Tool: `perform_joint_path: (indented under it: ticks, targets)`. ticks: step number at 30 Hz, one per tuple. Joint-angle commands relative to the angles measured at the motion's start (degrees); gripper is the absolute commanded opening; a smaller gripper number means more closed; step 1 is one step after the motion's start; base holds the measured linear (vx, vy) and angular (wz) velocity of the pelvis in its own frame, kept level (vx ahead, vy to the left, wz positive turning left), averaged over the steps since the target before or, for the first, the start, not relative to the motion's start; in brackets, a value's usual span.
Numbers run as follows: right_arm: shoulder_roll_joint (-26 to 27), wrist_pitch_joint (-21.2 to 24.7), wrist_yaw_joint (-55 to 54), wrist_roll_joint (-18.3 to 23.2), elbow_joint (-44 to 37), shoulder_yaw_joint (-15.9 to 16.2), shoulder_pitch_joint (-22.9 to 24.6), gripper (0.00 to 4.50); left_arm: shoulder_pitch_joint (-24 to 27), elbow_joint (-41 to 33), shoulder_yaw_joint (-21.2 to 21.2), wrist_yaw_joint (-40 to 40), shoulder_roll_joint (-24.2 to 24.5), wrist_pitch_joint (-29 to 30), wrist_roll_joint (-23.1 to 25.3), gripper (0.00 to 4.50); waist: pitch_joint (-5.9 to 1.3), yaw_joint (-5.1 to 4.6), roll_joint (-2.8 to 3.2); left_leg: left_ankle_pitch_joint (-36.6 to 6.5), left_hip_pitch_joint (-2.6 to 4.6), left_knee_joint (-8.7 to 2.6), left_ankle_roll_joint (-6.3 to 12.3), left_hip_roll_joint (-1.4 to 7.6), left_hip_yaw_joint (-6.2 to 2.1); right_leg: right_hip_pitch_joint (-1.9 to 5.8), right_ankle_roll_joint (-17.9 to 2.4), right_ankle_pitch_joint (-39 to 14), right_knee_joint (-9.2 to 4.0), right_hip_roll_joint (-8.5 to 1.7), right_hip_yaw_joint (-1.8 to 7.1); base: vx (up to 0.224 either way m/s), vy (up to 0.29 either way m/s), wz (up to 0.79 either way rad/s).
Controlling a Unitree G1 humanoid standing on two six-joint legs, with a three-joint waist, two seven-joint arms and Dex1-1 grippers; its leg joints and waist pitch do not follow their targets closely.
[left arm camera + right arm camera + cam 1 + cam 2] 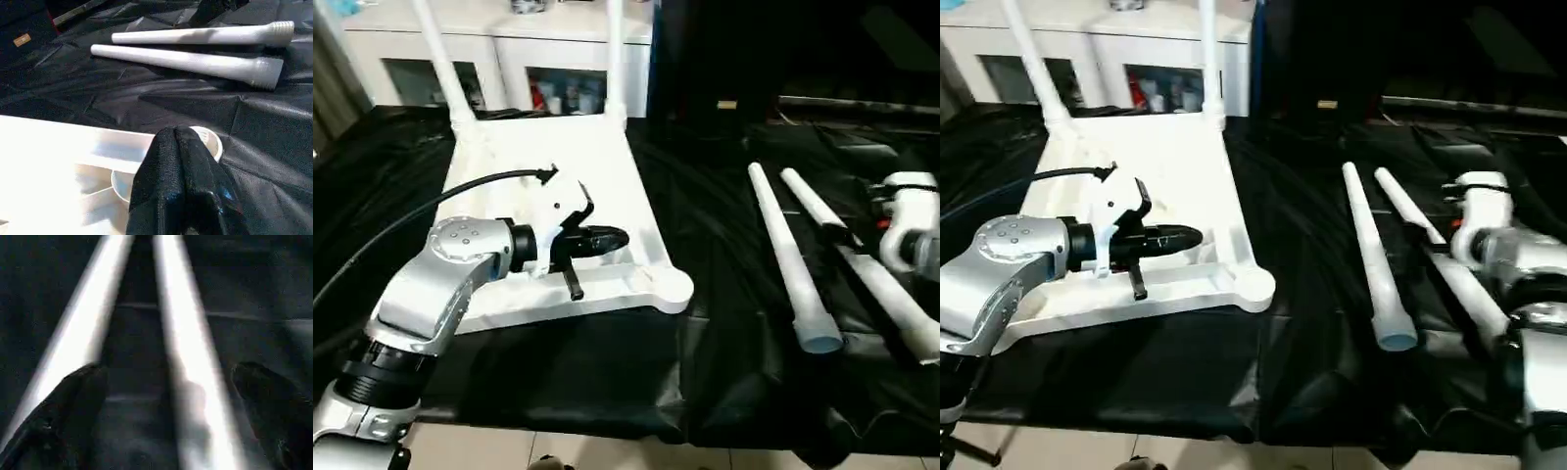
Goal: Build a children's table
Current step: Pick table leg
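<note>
Left gripper [607, 239], fingers pressed together and empty, hovers over the upturned table top [548, 157] near one corner socket [208, 142]. Two legs [617, 59] stand upright in the far sockets beyond it. Right gripper [166, 406] hangs spread wide above two loose legs [788, 255].

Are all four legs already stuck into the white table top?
No: two legs lie loose on the black cloth, beside the table top.
</note>
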Motion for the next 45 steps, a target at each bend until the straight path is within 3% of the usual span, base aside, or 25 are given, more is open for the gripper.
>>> perform_joint_path:
  ticks: [1, 6, 8, 14, 22, 26, 31, 32, 34, 35, 36, 38, 41, 44, 45]
  targets:
    - [-1.0, -2.8, -4.4, -2.2, 0.9, 1.1, 1.4, 4.47, -1.1, 0.5, -0.4, -0.3, 0.1, -0.6, 0.6, 0.00, -4.08, 0.00, -0.04, -18.9, 1.05, -3.18, -1.02, -0.21, 0.55, 2.19, -12.8, -17.9, -5.03, -1.24, 0.72, 0.000, 0.000, 0.00]
    - [-1.5, -5.0, -8.4, -3.0, 1.7, 0.9, 2.1, 4.47, -1.1, 0.4, -0.5, -0.7, 0.5, -0.5, 0.6, 0.00, -4.03, -0.61, -0.19, -19.6, 0.71, -3.15, -0.36, -0.42, 0.52, 2.41, -11.9, -19.4, -5.11, -1.04, 0.53, 0.000, 0.000, 0.00]
    - [-1.7, -5.6, -9.0, -5.2, 2.4, 3.2, 2.9, 4.47, -0.9, 0.4, -0.5, -0.8, 0.9, -0.5, 0.7, 0.00, -4.02, -0.82, -0.04, -19.5, 0.69, -3.09, -0.22, -0.46, 0.52, 2.32, -11.6, -20.0, -5.21, -1.06, 0.50, 0.000, 0.000, 0.00]
    - [-1.1, -5.1, -6.1, -7.1, 3.8, 5.0, 3.5, 4.47, -1.1, 0.4, -0.3, -1.0, 1.2, -0.4, 0.6, 0.00, -4.01, -1.06, -0.08, -20.5, 0.81, -3.09, 0.24, -0.29, 0.55, 2.16, -12.3, -19.3, -5.18, -0.89, 0.49, 0.000, 0.000, 0.00]
    - [0.0, -2.8, 0.4, -5.4, 3.6, 4.4, 1.9, 4.47, -1.5, 0.6, 0.0, -1.0, 1.5, -0.5, 0.7, 0.00, -3.82, -1.04, 0.12, -22.8, 1.00, -3.19, 0.18, -0.17, 0.41, 1.99, -12.2, -22.0, -5.37, -1.01, 0.41, 0.000, 0.000, 0.00]
    - [1.3, 0.8, 7.3, -1.5, 1.8, 1.9, -0.9, 4.47, -1.8, 0.9, 0.3, -0.8, 1.5, -0.6, 0.6, 0.00, -3.83, -1.14, 0.02, -23.4, 0.92, -3.25, 0.33, -0.10, 0.34, 2.01, -12.1, -22.6, -5.32, -1.00, 0.33, 0.000, 0.000, 0.00]
    - [2.6, 5.1, 13.6, 3.2, -1.5, -0.9, -3.8, 4.47, -2.1, 1.4, 0.7, -0.7, 1.2, -0.7, 0.4, 0.00, -3.96, -0.88, 0.10, -20.9, 0.77, -3.20, 0.98, 0.03, 0.41, 2.18, -13.2, -20.0, -4.90, -1.08, 0.46, 0.000, 0.000, 0.00]
    - [2.8, 7.8, 15.7, 5.7, -3.4, -2.5, -5.1, 4.47, -2.2, 1.7, 0.8, -0.6, 1.0, -0.9, 0.5, 0.00, -4.00, -0.70, 0.12, -20.2, 0.88, -3.13, 1.22, 0.05, 0.46, 2.20, -13.4, -19.5, -4.91, -1.12, 0.54, 0.000, 0.000, 0.00]
    - [2.8, 9.2, 16.5, 6.9, -4.6, -3.3, -5.8, 4.47, -2.4, 2.0, 0.8, -0.5, 0.9, -1.1, 0.7, 0.00, -4.06, -0.55, -0.18, -18.6, 0.72, -3.14, 1.58, 0.06, 0.55, 2.35, -13.7, -18.1, -4.74, -1.05, 0.58, 0.000, 0.000, 0.00]
    - [2.6, 10.3, 16.7, 7.8, -6.0, -3.8, -6.3, 4.47, -2.5, 2.0, 0.9, -0.4, 0.9, -1.2, 0.7, 0.00, -4.08, -0.27, 0.01, -17.7, 0.75, -3.10, 1.62, 0.08, 0.55, 2.27, -13.9, -17.1, -4.56, -1.03, 0.62, 0.000, 0.000, 0.00]
    - [2.2, 11.1, 16.5, 8.3, -7.7, -3.9, -6.8, 4.47, -2.5, 1.9, 1.0, -0.3, 0.7, -1.2, 0.5, 0.00, -4.23, -0.09, -0.28, -16.3, 0.63, -3.07, 1.76, 0.13, 0.56, 2.44, -14.1, -15.6, -4.35, -1.08, 0.64, 0.000, 0.000, 0.00]
    - [1.7, 12.1, 16.5, 8.6, -9.3, -3.9, -7.1, 4.47, -2.5, 1.8, 1.2, -0.2, 0.6, -1.1, 0.3, 0.00, -4.26, 0.19, -0.09, -14.6, 0.57, -3.00, 1.90, 0.16, 0.66, 2.32, -14.6, -13.3, -4.19, -1.09, 0.72, 0.000, 0.000, 0.00]
    - [1.4, 14.6, 17.4, 9.5, -12.5, -4.2, -7.3, 4.47, -2.5, 1.8, 1.3, 0.2, 0.2, -1.3, 0.3, 0.00, -4.53, 0.53, -0.43, -12.1, 0.52, -2.78, 2.43, 0.10, 0.82, 2.56, -15.1, -10.4, -3.92, -1.08, 0.82, 0.000, 0.000, 0.00]
    - [2.2, 19.9, 17.7, 10.3, -19.2, -3.7, -4.8, 4.47, -2.0, 1.9, 1.3, 0.3, 0.1, -1.7, 0.5, 0.00, -4.47, 1.12, -0.66, -9.5, 0.31, -2.70, 3.21, 0.06, 0.93, 2.61, -15.0, -7.9, -3.69, -0.97, 0.87, 0.000, 0.000, 0.00]
    - [2.9, 23.2, 16.6, 10.8, -22.4, -3.4, -3.4, 4.47, -1.9, 2.0, 1.3, 0.5, 0.3, -1.9, 0.7, 0.00, -4.53, 1.14, -1.14, -9.4, 0.32, -2.67, 3.31, 0.10, 1.00, 2.63, -14.8, -8.1, -3.69, -1.01, 0.91, 0.000, 0.000, 0.00]
